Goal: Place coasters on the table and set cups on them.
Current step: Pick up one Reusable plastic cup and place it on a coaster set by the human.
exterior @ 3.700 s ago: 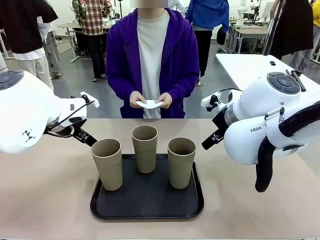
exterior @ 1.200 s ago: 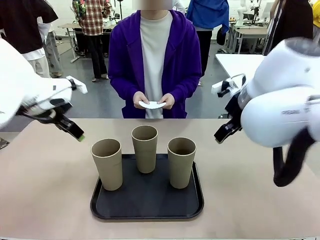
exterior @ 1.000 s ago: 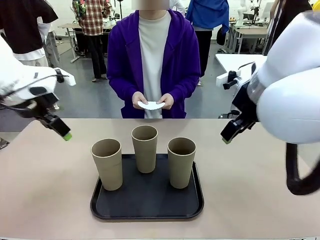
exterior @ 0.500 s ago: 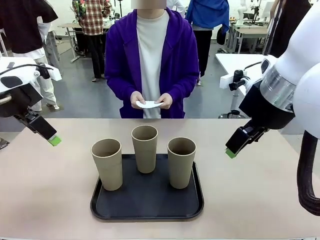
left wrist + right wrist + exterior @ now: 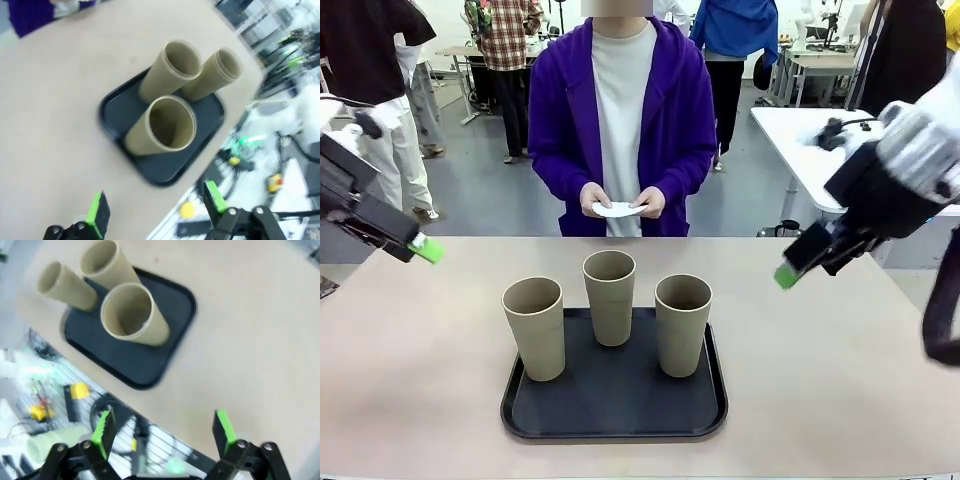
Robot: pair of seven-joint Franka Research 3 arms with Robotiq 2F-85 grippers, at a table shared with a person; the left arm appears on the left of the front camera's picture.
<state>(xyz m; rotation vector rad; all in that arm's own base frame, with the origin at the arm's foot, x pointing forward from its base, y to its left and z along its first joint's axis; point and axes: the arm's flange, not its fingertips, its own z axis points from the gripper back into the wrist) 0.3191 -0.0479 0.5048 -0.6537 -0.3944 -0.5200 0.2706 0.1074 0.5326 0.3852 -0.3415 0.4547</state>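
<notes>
Both pairs of jaws have swung outward, standing apart, well clear of the cups [image 5: 610, 300].

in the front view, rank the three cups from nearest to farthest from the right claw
From the right claw, open:
1. Right cup, on the tray's right side.
2. Middle cup, at the tray's back centre.
3. Left cup, on the tray's left side.
</notes>
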